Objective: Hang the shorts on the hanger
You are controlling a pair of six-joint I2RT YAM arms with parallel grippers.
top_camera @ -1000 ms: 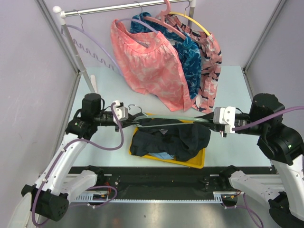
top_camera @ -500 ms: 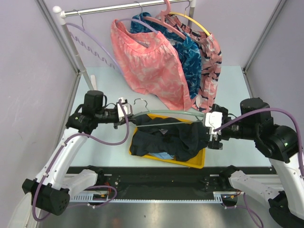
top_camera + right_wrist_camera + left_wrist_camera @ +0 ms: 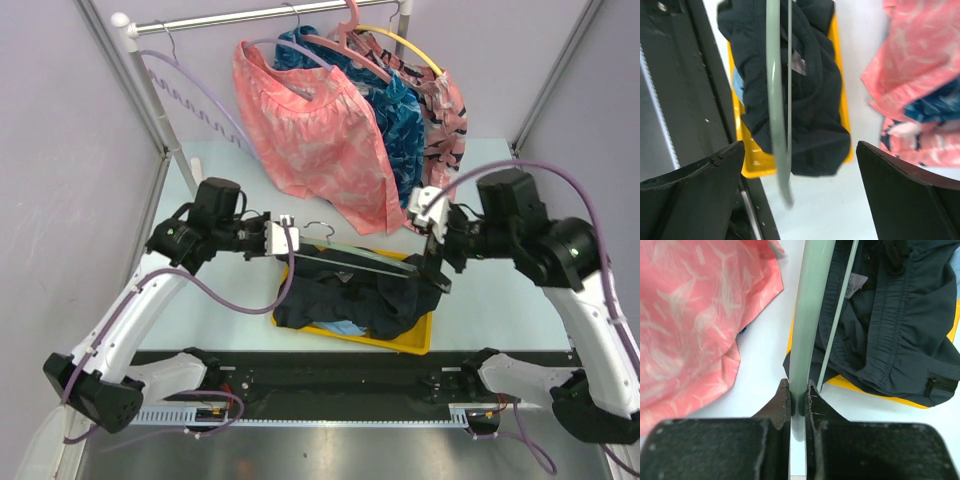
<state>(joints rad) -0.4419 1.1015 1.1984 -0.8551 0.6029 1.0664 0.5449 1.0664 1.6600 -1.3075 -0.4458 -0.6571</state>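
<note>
- Your right end effector (image 3: pixel 799 146) is gaping wide, having just released the hanger (image 3: pixel 345 257).
- Your left end effector (image 3: pixel 798 390) is pinching it alone; the shorts (image 3: pixel 385 300) are lying loose underneath.

Bright, even light throughout; the right wrist view seems motion-blurred.

No readable text, numbers or logos in any view. Only candidate is a small grey tag (image 3: pixel 856 284) at the waistband of the shorts (image 3: pixel 900 320). It shows in both wrist views, but any print on it is too blurred to make out.
</note>
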